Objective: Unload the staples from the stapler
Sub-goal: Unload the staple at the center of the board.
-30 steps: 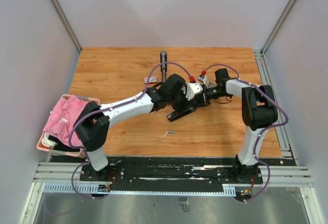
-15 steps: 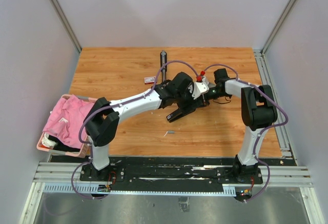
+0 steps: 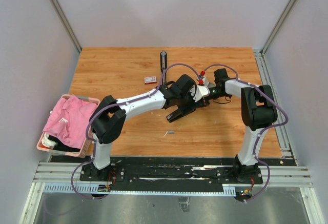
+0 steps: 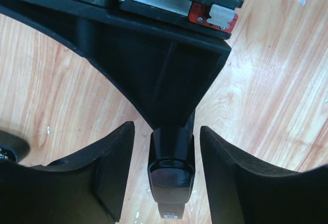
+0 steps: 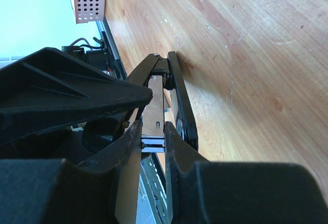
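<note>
**Stapler open, one strip out, magazine not confirmed clear**

I read the job as partly done. A short silvery strip of staples point(image 3: 169, 132) lies loose on the bench point(image 3: 118, 65), so at least some load has come out. The stapler point(image 3: 180, 113) is held up between the two arms with its top swung away from its base. From the left wrist view I can see the metal rail of my right gripper and a red piece at its end. I cannot tell whether more staples sit inside the stapler's magazine, so I would check it before calling the job finished.

My right tool point(image 5: 152, 131) is closed on the stapler, its fingers pinching a thin metal part. My left tool point(image 4: 166, 131) has its jaws apart, one on either side of the stapler's narrow black end. Bare wood shows in the gap on one side and there is barely a sliver on the other, so I judge it is straddling the stapler rather than clamping it.

The loose strip lies on the near side of the stapler, towards the arm bases. It is just off the stapler's lower end and clear of both tools. Neither wrist camera shows it.
</note>
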Controlling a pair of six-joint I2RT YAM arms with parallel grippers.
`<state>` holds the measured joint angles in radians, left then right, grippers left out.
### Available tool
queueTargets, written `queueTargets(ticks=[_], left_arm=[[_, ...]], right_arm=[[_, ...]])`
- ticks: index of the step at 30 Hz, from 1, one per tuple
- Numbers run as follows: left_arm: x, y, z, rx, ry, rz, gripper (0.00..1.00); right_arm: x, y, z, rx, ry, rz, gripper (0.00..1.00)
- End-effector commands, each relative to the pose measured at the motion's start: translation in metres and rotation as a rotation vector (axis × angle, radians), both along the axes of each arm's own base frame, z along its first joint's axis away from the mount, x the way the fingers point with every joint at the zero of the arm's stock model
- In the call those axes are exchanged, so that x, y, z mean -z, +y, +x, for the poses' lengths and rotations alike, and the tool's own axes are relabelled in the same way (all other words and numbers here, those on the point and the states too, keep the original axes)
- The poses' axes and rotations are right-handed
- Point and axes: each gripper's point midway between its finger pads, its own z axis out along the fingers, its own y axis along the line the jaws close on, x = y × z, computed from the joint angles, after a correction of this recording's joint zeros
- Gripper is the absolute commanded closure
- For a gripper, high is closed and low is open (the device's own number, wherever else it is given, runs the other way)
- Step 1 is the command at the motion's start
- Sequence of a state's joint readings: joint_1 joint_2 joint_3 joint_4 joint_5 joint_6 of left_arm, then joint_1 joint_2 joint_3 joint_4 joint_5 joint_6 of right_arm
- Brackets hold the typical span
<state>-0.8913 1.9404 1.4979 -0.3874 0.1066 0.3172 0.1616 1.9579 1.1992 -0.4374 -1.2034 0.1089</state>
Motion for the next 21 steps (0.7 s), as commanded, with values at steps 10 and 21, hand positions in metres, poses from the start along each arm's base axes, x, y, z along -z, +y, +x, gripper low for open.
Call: queueTargets(ticks=[10,21], left_arm=[[-0.029,0.001,0.009,-0.036,-0.089,-0.028,0.84],[-0.077,0.036,0.008,-0.098,-0.244,-0.093,0.84]], right_arm=[[-0.003,0.005,-0.008,-0.017,0.004,-0.005,0.93],[0.006,-0.013,0.003,0.042,0.010,-0.033,0.94]])
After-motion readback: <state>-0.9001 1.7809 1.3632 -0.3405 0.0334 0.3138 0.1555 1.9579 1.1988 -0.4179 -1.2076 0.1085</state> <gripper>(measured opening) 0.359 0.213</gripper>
